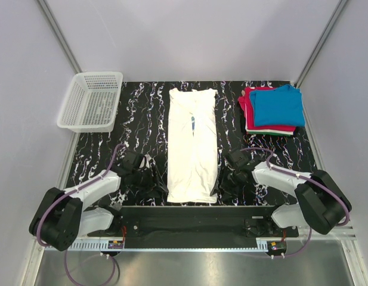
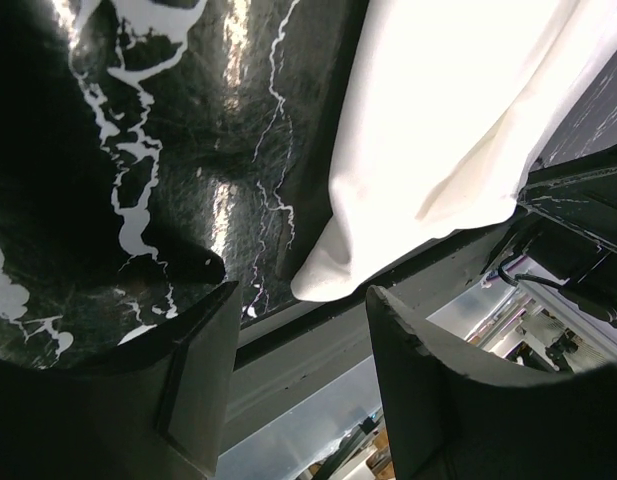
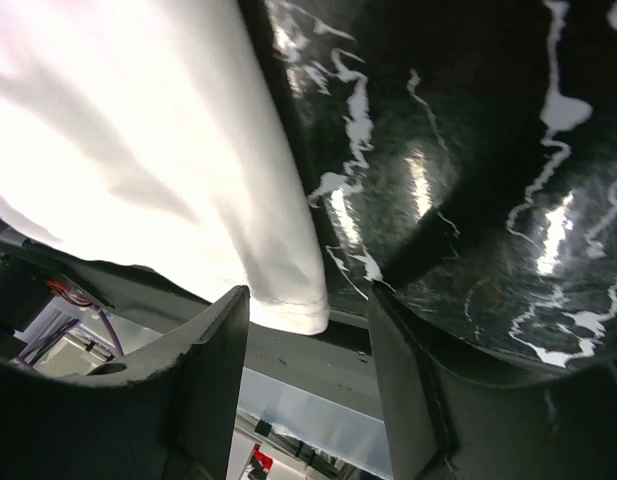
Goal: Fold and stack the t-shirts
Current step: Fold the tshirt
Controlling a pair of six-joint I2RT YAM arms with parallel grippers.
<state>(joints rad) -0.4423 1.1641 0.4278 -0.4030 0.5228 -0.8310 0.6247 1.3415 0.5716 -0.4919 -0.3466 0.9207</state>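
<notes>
A white t-shirt (image 1: 192,143), folded lengthwise into a long strip, lies in the middle of the black marbled table (image 1: 142,119). Its small blue logo faces up. At the back right a folded blue t-shirt (image 1: 280,106) tops a stack, with a red/pink one (image 1: 250,108) under it. My left gripper (image 1: 155,186) stands open beside the strip's near left corner (image 2: 323,272), fingers (image 2: 203,370) empty. On the other side my right gripper (image 1: 222,182) is open too, next to the near right corner (image 3: 288,300). Its fingers (image 3: 213,380) hold nothing.
A white plastic mesh basket (image 1: 91,100) stands at the back left. The table's near edge and the arms' mounting rail (image 1: 195,214) run just on the near side of both grippers. Grey walls close in the sides and back.
</notes>
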